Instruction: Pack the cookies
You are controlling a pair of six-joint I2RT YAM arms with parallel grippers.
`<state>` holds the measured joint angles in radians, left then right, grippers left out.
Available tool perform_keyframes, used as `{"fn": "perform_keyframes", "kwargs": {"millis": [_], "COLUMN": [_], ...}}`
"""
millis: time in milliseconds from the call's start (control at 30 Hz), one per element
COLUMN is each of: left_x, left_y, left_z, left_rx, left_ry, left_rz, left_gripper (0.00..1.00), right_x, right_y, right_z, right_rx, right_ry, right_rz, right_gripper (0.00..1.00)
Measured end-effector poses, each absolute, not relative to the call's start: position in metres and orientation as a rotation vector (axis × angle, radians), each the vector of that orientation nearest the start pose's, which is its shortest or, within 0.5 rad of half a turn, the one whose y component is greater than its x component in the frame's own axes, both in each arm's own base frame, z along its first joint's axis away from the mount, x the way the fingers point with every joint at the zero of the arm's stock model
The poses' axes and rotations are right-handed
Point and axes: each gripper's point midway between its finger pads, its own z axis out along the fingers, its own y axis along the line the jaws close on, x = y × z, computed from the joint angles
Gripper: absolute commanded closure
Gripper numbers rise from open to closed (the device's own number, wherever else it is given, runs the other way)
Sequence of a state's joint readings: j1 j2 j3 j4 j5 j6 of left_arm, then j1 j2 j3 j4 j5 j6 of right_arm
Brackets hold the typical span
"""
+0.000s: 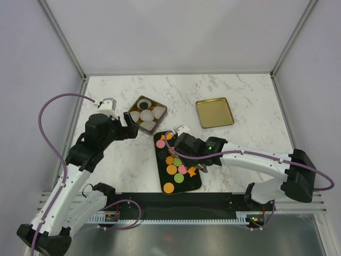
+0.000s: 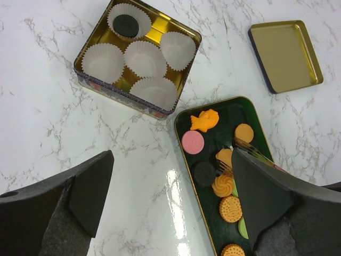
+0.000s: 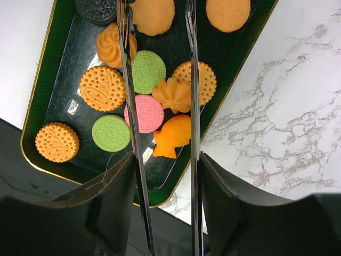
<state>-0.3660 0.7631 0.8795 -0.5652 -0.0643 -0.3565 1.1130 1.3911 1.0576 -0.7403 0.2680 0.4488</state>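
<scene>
The cookies (image 3: 145,113), orange, pink, green and one black, lie on a dark green tray (image 1: 160,160). My right gripper (image 3: 165,160) is shut on metal tongs (image 3: 190,80) over the tray. The tong arms straddle a round orange cookie (image 3: 153,15) at the far end; the tips are cut off in the right wrist view. They show beside that cookie in the left wrist view (image 2: 226,157). My left gripper (image 2: 171,160) is open and empty, above the table beside a square tin (image 2: 88,80). The tin holds white paper cups, one with a black cookie (image 2: 127,25).
The tin's gold lid (image 1: 214,112) lies upside down at the right of the tin (image 1: 147,113). The black table edge (image 3: 32,186) runs just below the tray. White walls and metal posts bound the marble table.
</scene>
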Motion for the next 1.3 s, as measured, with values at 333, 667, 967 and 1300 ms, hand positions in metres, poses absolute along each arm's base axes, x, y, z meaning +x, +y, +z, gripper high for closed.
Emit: {"fn": "perform_keyframes", "kwargs": {"millis": [333,667,967,1300], "left_x": [0.254,0.254,0.254,0.254], "left_y": [-0.104,-0.104,-0.104,-0.103], "left_z": [0.239,0.239,0.239,0.239], "left_rx": [-0.022,-0.021,-0.021,-0.022], "left_ry": [2.046,2.048,2.048,2.048], "left_rz": [-0.405,-0.406,-0.407,-0.409], "left_gripper": [0.00,0.00,0.00,0.00], "right_x": [0.159,0.161,0.193,0.293], "right_y": [0.267,0.263,0.282,0.310], "right_z": [0.104,0.105,0.153,0.191], "right_rx": [-0.795,-0.788,-0.752,-0.582], "right_ry": [2.495,2.488,2.403,2.320], "right_rz": [0.189,0.148,0.156,0.174], "right_gripper": [0.50,0.66,0.66,0.66]}}
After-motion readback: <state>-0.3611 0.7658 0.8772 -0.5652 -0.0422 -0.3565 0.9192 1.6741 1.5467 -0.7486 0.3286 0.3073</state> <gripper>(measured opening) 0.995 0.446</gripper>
